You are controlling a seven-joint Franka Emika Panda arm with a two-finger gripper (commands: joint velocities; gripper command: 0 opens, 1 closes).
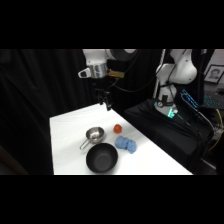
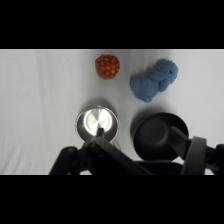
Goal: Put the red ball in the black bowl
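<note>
From my remote seat I see a white table [image 1: 75, 140] set against a dark backdrop of what looks like black curtain [image 1: 35, 85] on the left and behind. To the right, a black-draped surface [image 1: 165, 130] stands just beside the table, carrying equipment with a small teal light [image 1: 172, 113]. The tabletop is brightly and evenly lit; everything around it falls into shadow.
</note>
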